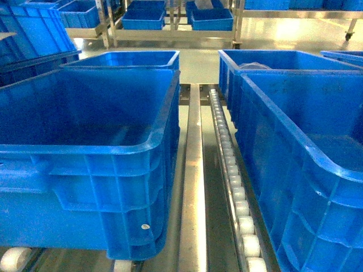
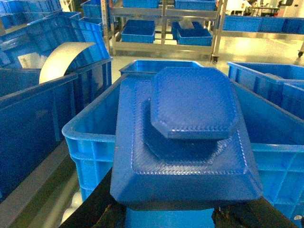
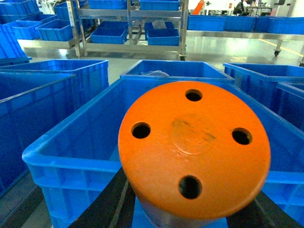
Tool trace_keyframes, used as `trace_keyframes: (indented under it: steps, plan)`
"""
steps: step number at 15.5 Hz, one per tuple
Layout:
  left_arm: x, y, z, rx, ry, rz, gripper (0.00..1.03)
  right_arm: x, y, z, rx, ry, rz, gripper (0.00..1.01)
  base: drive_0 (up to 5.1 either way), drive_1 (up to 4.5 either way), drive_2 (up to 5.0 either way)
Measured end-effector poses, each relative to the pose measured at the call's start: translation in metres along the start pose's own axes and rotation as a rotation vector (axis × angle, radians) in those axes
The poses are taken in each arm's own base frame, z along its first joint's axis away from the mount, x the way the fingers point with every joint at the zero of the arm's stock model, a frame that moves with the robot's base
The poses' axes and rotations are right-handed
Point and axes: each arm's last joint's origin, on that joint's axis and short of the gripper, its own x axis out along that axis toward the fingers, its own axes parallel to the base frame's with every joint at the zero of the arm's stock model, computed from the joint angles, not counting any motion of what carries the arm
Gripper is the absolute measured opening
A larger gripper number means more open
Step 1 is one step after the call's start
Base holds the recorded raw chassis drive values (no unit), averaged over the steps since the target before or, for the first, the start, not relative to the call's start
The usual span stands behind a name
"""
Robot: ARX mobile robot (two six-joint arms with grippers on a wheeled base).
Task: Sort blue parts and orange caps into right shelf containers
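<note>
My left gripper [image 2: 178, 211] is shut on a blue part [image 2: 190, 137], a stepped block with an octagonal raised top. It hangs in front of a blue container whose rim [image 2: 88, 126] shows on either side of it. My right gripper [image 3: 187, 209] is shut on a round orange cap [image 3: 194, 147] with several holes, held over the near rim [image 3: 71, 159] of another container. The head view shows neither gripper. There, two large containers [image 1: 85, 148] [image 1: 295, 136] stand on the shelf, with its steel rail [image 1: 193, 187] and white rollers [image 1: 232, 175] between them.
Two more blue crates [image 1: 122, 58] [image 1: 272, 56] sit behind the front pair; the right one holds something pale [image 1: 255, 65]. A curved white sheet [image 2: 61, 57] stands in a crate on the left. Steel racks with small blue bins [image 1: 210, 21] line the far floor.
</note>
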Motion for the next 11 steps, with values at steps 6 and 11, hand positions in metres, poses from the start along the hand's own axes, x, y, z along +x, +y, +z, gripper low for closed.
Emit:
trace_keyframes:
  steps: [6,11]
  plan:
    - [0.0000,0.0000,0.0000,0.000,0.000,0.000,0.41,0.0000,0.0000,0.0000,0.000,0.000,0.000,0.44,0.0,0.00,0.0]
    - [0.0000,0.0000,0.0000,0.000,0.000,0.000,0.40,0.0000,0.0000,0.0000,0.000,0.000,0.000,0.44,0.0,0.00,0.0]
